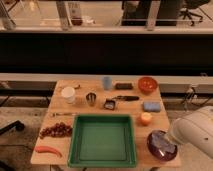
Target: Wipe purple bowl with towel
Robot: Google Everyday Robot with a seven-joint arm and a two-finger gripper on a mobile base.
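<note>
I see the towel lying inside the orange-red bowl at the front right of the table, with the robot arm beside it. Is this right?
Not quite. In the camera view the towel lies inside the purple bowl, not the orange-red bowl, which stands at the table's far right. The gripper is at the purple bowl.
</note>
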